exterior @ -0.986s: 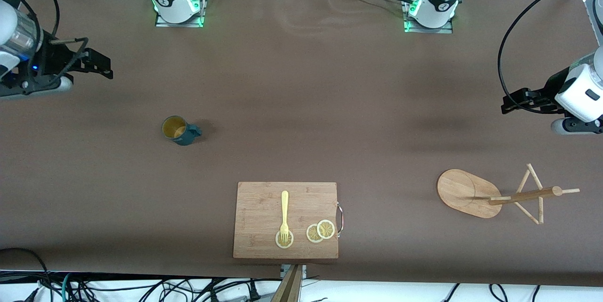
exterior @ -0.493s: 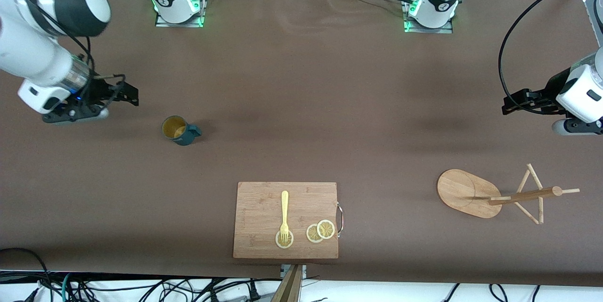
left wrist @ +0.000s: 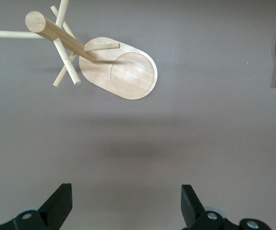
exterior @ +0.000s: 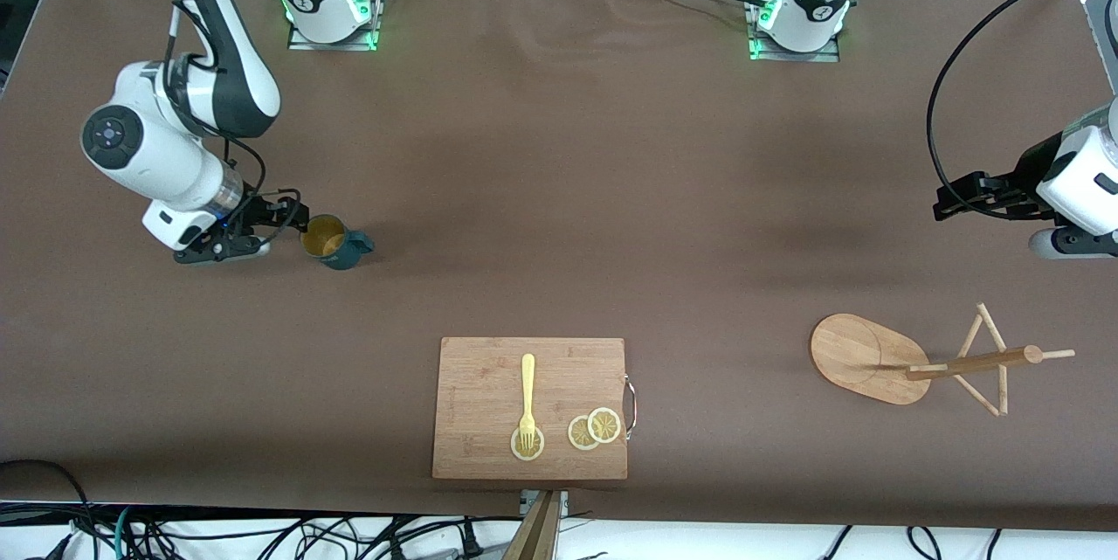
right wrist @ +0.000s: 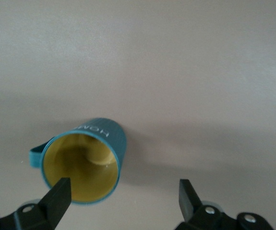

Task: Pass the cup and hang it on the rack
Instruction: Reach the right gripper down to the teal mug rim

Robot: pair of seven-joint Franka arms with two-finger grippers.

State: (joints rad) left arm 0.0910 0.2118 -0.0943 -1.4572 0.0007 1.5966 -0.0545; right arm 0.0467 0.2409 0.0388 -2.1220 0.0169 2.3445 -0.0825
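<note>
R gripper [exterior: 293, 215] swung in beside cup [exterior: 333, 242] (fingers apart).

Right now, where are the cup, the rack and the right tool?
cup [exterior: 330, 240]: front view, on its yellow inside near the rim.
rack [exterior: 860, 356]: front view, on its oval base.
right tool [exterior: 293, 215]: front view, between its fingertips, beside the cup.

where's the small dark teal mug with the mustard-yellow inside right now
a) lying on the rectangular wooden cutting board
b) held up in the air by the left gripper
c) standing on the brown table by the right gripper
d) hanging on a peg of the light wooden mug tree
c: the small dark teal mug with the mustard-yellow inside stands upright on the brown table, with the open right gripper close beside it, not gripping it.
</note>
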